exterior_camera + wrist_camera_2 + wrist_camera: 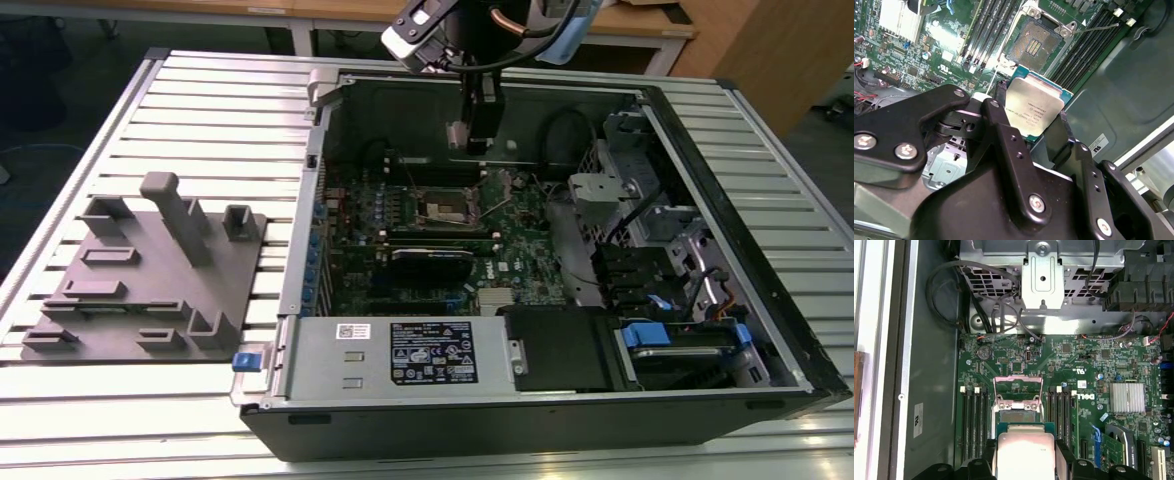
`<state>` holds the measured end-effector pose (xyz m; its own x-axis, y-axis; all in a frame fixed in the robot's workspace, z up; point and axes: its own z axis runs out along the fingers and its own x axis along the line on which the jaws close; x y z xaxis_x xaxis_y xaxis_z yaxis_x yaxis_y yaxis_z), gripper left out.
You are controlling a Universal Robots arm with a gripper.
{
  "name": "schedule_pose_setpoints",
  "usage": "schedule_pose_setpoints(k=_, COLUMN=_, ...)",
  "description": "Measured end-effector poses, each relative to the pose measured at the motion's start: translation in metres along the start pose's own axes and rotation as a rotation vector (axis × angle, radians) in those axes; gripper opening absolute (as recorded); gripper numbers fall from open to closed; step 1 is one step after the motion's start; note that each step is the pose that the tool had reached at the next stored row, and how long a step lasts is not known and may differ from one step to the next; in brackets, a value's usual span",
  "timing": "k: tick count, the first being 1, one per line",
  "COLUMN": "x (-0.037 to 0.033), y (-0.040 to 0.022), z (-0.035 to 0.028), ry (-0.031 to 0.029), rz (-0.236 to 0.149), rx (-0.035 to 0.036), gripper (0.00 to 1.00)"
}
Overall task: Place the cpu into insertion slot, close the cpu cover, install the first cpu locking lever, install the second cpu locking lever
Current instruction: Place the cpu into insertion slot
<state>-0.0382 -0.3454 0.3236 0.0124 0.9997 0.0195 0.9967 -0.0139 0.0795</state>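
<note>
Arm [497,28] vertical, hand [1030,112] pointing down, 2 fingers [1004,135] clamped on cpu [1038,106] edges.

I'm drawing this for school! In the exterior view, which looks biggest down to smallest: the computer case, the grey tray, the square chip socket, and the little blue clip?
1. computer case
2. grey tray
3. insertion slot
4. blue clip, which looks smallest even though it sits nearer the camera than the slot

Pincer [1030,115] grips the cpu [1035,107] (silver top) near the insertion slot [1035,46].
</note>
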Motion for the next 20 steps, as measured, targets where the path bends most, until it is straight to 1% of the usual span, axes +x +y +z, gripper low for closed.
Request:
schedule_pose_setpoints(k=5, x=0.0, y=0.0, z=0.0002, ry=-0.0002, rz=0.001, rx=0.0, gripper=0.54)
schedule_pose_setpoints(k=10, x=-0.0001, y=-0.001, z=0.0022, ry=0.0, rz=0.001, rx=-0.0001, gripper=0.54)
schedule_pose_setpoints(k=20, x=-0.0002, y=-0.003, z=0.0112, ry=-0.0001, rz=0.002, rx=0.0, gripper=0.54)
